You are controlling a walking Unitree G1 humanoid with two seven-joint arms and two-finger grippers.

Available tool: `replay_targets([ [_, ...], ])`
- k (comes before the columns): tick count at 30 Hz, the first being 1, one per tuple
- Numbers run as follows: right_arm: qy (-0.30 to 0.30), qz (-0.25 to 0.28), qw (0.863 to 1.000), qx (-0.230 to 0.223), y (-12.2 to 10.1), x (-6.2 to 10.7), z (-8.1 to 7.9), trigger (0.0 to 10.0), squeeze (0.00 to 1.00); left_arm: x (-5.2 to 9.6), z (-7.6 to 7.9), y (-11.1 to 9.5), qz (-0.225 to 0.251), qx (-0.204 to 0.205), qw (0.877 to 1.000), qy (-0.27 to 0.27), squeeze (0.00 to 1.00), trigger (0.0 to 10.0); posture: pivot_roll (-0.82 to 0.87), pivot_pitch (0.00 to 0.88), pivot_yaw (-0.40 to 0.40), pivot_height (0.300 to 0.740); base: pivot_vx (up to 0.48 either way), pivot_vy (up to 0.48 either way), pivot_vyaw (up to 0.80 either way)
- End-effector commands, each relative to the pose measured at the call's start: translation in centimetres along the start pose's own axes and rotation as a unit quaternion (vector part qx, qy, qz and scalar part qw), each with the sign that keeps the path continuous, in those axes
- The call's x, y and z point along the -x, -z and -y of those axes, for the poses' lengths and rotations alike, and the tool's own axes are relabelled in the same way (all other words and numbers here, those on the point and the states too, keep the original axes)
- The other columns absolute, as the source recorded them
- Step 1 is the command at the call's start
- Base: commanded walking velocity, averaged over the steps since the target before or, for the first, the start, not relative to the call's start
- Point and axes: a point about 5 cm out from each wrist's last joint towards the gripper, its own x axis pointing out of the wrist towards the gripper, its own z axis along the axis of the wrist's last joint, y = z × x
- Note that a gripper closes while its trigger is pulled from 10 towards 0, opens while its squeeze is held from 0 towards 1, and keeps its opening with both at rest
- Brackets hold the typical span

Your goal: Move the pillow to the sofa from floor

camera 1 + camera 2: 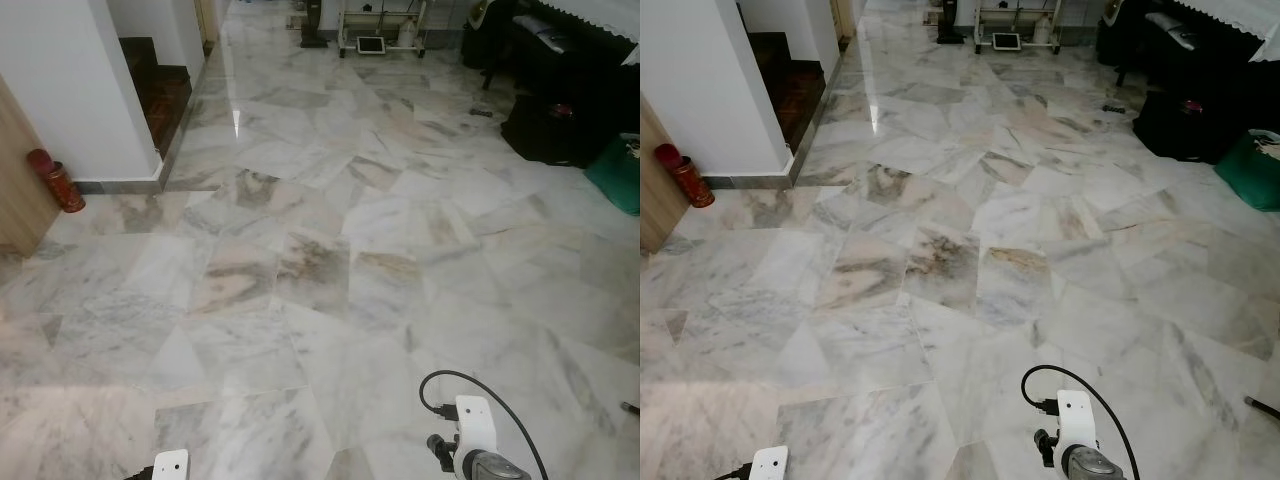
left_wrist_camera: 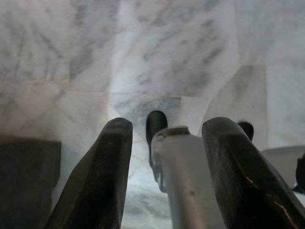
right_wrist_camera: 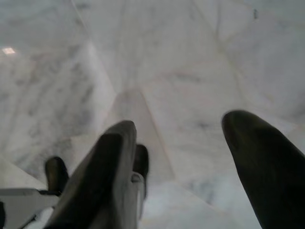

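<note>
Left eye view, marble floor (image 1: 330, 260), red canister (image 1: 58, 181), green bag (image 1: 616, 172) perhaps, both grippers wide

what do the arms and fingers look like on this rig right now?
In the head views the right arm ends in a white housing over a grey metal wrist, with a black cable looping above it. The left arm shows as a white block at the frame's lower edge. In the wrist views, each gripper has two long, rounded, glossy black fingers.
</note>
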Motion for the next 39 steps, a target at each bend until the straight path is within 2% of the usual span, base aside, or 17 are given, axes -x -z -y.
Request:
replay_targets([
  [1, 0.000, 0.010, 1.000, -0.002, -0.3, 0.0, -0.2, 10.0, 0.00, 0.2, -0.5, 0.9, -0.012, 0.003, 1.000, -0.009, 0.00, 10.0, -0.07, 0.000, -0.026, 0.740, 0.000, 0.000, 0.80],
  [10, -0.001, 0.007, 1.000, -0.013, 0.0, -0.1, -0.7, 10.0, 0.00, 0.4, -1.3, 1.0, -0.013, -0.007, 1.000, -0.021, 0.00, 10.0, -0.06, 0.000, -0.006, 0.740, 0.000, 0.000, 0.80],
  [22, -0.004, 0.011, 1.000, -0.020, -0.2, -0.2, -1.3, 10.0, 0.00, 0.4, -1.8, 0.8, -0.012, 0.007, 1.000, -0.023, 0.00, 10.0, -0.04, 0.028, 0.003, 0.740, 0.000, 0.000, 0.80],
  [39, -0.012, 0.007, 1.000, -0.012, 0.0, -0.2, -1.4, 10.0, 0.00, 0.5, -2.0, 0.9, -0.014, 0.005, 1.000, -0.023, 0.00, 10.0, -0.05, 0.029, 0.003, 0.740, 0.000, 0.000, 0.80],
])
